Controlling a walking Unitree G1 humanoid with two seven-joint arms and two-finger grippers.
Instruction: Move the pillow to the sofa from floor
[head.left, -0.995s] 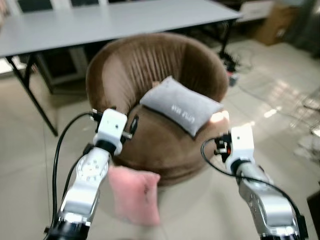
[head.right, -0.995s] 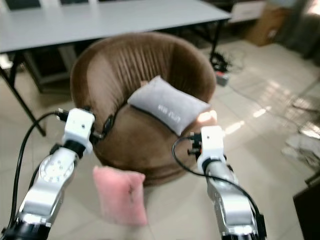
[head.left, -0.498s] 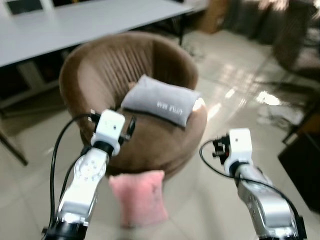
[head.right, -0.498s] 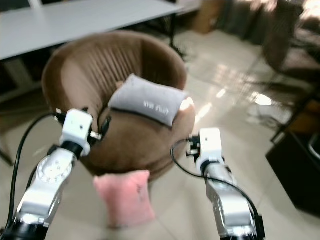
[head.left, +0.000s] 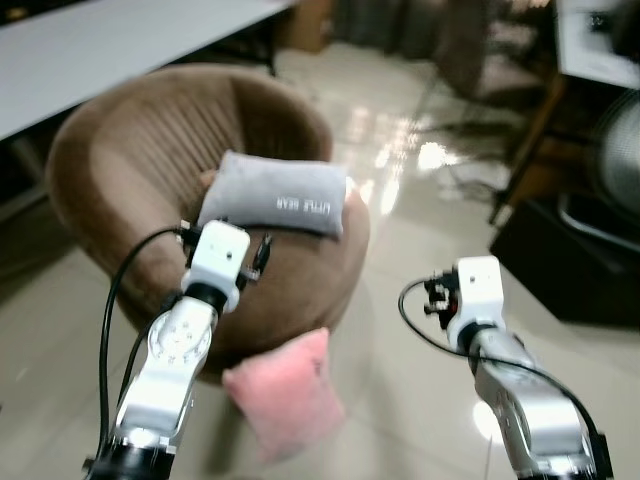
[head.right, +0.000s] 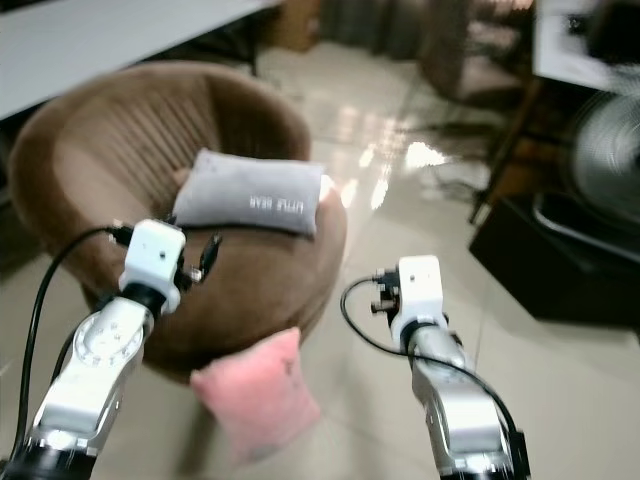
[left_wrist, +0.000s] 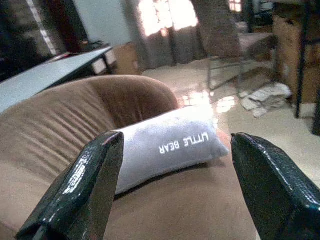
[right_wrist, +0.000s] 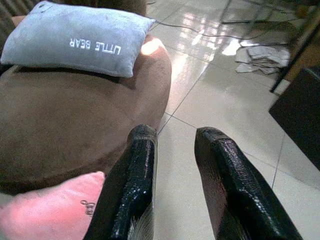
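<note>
You are looking down at a round brown sofa on the left of the scene, and the pink pillow is on the tiled floor, leaning against the near base of that sofa, between your two arms. A grey pillow with "LITTLE BEAR" printed on it lies on the sofa seat, toward its right edge.

Your left gripper is raised over the near part of the seat, pointing at the grey pillow; its jaws stand wide apart and hold nothing. Your right gripper hangs over the floor just to the right of the sofa, with its jaws parted by a narrow gap and nothing between them. In the right wrist view the pink pillow sits near the left finger, apart from it, and a small dark mark shows on its cover.

Far left, a long grey counter stands behind the sofa. On the right of the scene you have a black box on the floor and a fan beside it, both blurred. Bright light reflects off the tiles beyond the sofa.
</note>
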